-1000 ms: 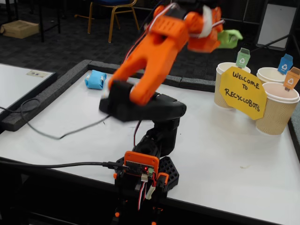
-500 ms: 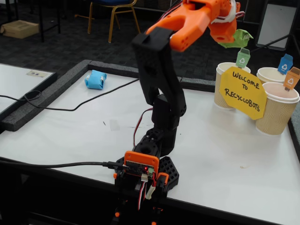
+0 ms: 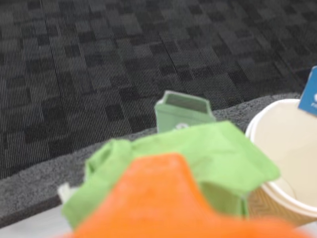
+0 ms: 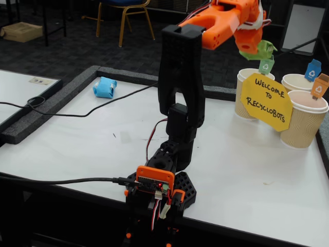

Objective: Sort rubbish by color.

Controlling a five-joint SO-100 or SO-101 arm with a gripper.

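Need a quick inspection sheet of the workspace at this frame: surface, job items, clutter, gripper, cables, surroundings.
Surface: white tabletop with a dark foam border; a few small specks.
Job's things: green paper wad held in the air above the cup with the green tag; light blue wad lying near the far left edge; orange wad: nothing seen.
Clutter: three paper cups with coloured tags; yellow Recyclobots sign leaning on them.
Gripper: gripper shut on the green wad.
Cables: black cable trailing across the table; another plugged into the base.
Surroundings: dark carpet, chair, cardboard box.
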